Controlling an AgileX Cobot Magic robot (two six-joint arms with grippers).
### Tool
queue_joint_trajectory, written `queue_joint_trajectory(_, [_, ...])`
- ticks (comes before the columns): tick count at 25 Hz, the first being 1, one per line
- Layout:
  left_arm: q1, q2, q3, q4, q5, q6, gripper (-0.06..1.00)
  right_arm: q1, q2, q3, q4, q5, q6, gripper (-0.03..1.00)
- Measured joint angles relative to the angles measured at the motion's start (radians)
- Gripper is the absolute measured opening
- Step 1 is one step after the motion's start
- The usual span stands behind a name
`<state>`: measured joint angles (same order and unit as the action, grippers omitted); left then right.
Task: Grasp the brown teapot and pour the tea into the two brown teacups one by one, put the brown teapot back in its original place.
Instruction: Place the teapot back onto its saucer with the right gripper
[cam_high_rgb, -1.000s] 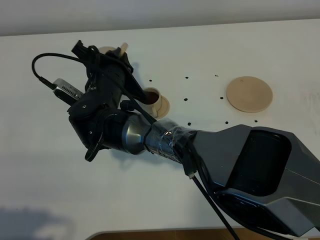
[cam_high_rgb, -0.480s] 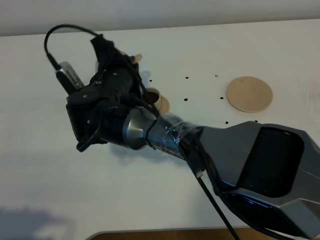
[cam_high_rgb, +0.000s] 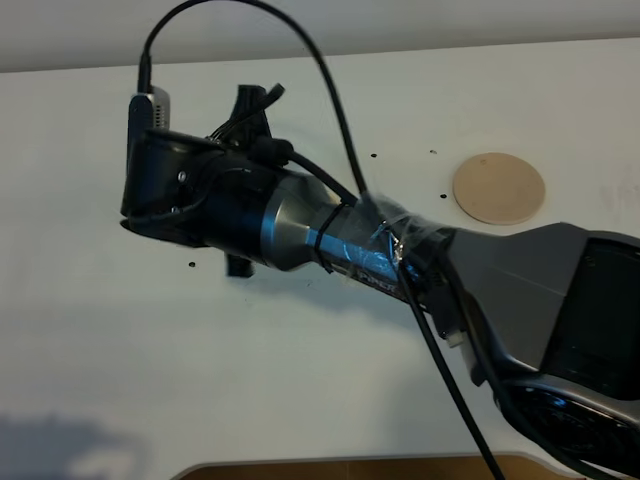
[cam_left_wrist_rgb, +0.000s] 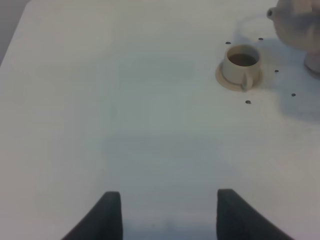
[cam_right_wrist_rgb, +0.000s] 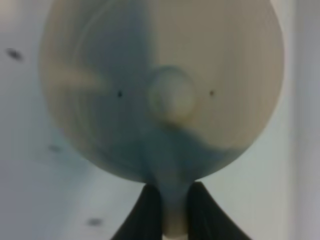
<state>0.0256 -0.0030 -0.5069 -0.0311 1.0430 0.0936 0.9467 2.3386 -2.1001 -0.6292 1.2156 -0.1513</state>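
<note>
In the right wrist view my right gripper (cam_right_wrist_rgb: 175, 202) is shut on the loop handle of the brown teapot (cam_right_wrist_rgb: 165, 90). I see the pot from above, with its lid knob in the middle, held off the table. In the exterior high view my right arm (cam_high_rgb: 300, 220) reaches across to the left and hides the teapot and both cups. In the left wrist view one brown teacup (cam_left_wrist_rgb: 242, 64) stands on its saucer with dark tea in it, and the blurred teapot (cam_left_wrist_rgb: 297, 22) hangs beyond it. The other teacup partly shows at the right edge, below the teapot. My left gripper (cam_left_wrist_rgb: 167, 215) is open and empty over bare table.
The wide round tan saucer (cam_high_rgb: 498, 188) lies empty at the right of the white table (cam_high_rgb: 90, 330). Small dark dots mark the tabletop near it. A black cable (cam_high_rgb: 330, 90) loops above my right arm.
My right arm has risen and rolled its wrist, carrying the teapot towards the front. It now covers both cups, one of which showed before.
</note>
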Motion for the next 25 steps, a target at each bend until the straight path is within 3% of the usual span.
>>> queue_joint_trajectory(5, [0.0,0.0,0.0,0.0,0.0,0.0,0.46,0.0,-0.004,-0.001,0.199,0.002,0.087,0.12])
queue_joint_trajectory(12, [0.0,0.0,0.0,0.0,0.0,0.0,0.46,0.0,0.004,-0.002,0.38,0.004,0.168,0.12])
queue_joint_trajectory(20, [0.0,0.0,0.0,0.0,0.0,0.0,0.46,-0.004,0.073,-0.003,0.444,-0.006,0.183,0.12])
queue_joint_trajectory(25, [0.0,0.0,0.0,0.0,0.0,0.0,0.46,-0.005,0.054,-0.003,0.417,0.001,0.191,0.12])
